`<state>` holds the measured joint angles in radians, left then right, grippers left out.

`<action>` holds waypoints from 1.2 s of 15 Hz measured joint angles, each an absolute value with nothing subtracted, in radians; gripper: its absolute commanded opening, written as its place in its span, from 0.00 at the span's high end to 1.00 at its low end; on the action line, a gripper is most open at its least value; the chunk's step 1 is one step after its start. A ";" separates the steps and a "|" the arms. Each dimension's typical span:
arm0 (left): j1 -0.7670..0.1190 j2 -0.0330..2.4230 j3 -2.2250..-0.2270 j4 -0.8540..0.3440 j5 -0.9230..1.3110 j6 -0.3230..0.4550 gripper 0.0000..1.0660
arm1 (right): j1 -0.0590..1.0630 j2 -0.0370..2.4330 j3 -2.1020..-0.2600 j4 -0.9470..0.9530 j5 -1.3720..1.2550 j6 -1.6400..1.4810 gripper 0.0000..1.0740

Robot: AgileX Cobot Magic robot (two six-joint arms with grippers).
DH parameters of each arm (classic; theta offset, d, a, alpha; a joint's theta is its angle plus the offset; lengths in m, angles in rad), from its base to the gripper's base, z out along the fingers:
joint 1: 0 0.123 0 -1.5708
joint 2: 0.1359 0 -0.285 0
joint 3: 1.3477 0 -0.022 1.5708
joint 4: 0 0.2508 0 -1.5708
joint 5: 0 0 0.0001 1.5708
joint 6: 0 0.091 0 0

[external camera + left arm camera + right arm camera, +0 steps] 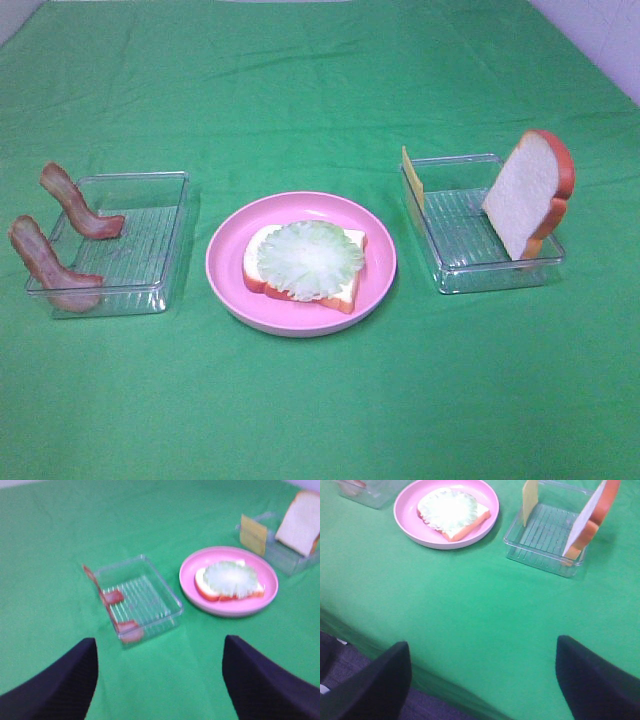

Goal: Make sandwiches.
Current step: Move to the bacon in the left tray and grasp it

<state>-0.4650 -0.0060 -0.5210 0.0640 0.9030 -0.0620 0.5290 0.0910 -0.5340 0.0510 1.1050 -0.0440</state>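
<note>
A white bread slice (349,291) with orange-brown crust lies on the round pink plate (380,255), and a pale green lettuce leaf (310,258) lies on top of it. Two bacon strips (75,200) (40,255) lean on the left tray (150,240). A yellow cheese slice (412,178) and a second bread slice (525,190) stand on edge in the right tray (455,235). Neither gripper shows in the high view. My left gripper (160,680) is open and empty, short of the bacon tray (145,595). My right gripper (485,680) is open and empty, well short of the plate (407,517) and the right tray (545,535).
A green cloth (320,400) covers the table. In the right wrist view the table's front edge (395,667) runs close to the gripper, with dark floor beyond it. A pale wall (610,40) shows at the back right.
</note>
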 measured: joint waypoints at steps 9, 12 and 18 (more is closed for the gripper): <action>-0.465 0.619 -0.639 0.075 0.690 -0.253 0.37 | 0.529 -0.006 -0.509 0.080 1.076 -0.114 0.33; -0.465 0.994 -0.860 0.116 0.856 -0.312 0.37 | 0.529 -0.006 -0.506 0.080 1.075 -0.114 0.33; -0.450 1.364 -1.093 0.202 1.046 -0.315 0.37 | 0.529 -0.006 -0.506 0.080 1.075 -0.114 0.33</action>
